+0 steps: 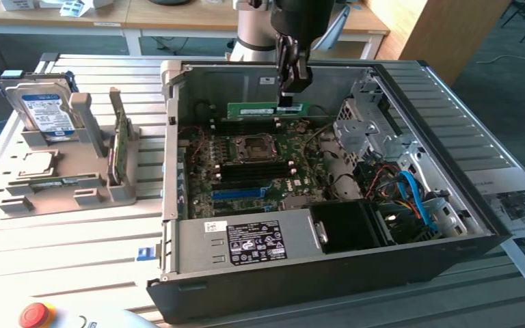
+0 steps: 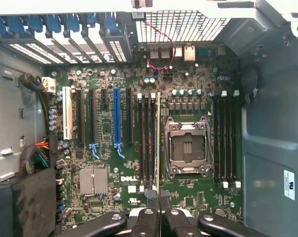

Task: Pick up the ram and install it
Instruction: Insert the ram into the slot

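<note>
Item: long, narrow, thin green circuit-board ram stick (image 1: pixel 264 108), pale sticker on its broad face.
Pose: on its long edge, lengthwise level, broad face toward the exterior view; in the wrist view edge-on, a thin yellow-green line (image 2: pixel 159 143).
Grip: pinched between the closed black fingertips of the gripper (image 1: pixel 288 102), nearer the end toward the exterior view's right.
Place: inside the open black computer case (image 1: pixel 335 287), at its far side, over the green motherboard (image 1: pixel 272 174).
Alignment: parallel to the black memory slots (image 2: pixel 146 138), along their edge nearest the silver processor socket (image 2: pixel 187 147).
Seating: contact with a slot not discernible.
</note>
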### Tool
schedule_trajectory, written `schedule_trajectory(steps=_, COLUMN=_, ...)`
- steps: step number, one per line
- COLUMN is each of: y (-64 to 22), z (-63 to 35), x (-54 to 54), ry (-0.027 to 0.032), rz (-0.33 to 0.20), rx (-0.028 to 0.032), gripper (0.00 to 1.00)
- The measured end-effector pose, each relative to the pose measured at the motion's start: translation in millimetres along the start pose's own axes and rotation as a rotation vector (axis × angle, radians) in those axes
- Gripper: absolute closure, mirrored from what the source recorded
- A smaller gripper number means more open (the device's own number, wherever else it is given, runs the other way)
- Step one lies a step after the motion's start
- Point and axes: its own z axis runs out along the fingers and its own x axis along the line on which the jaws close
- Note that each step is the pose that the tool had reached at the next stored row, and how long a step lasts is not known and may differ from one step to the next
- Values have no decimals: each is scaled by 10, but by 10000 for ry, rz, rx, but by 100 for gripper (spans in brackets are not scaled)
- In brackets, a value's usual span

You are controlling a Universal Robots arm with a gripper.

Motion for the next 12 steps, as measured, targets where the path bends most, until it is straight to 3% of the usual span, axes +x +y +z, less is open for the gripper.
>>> schedule_trajectory(steps=9, y=2, z=107, x=-1, ry=-6, rz=2, rx=156, gripper=88)
schedule_trajectory(steps=12, y=2, z=131, x=-1, ry=-11, rz=3, rx=242, gripper=88)
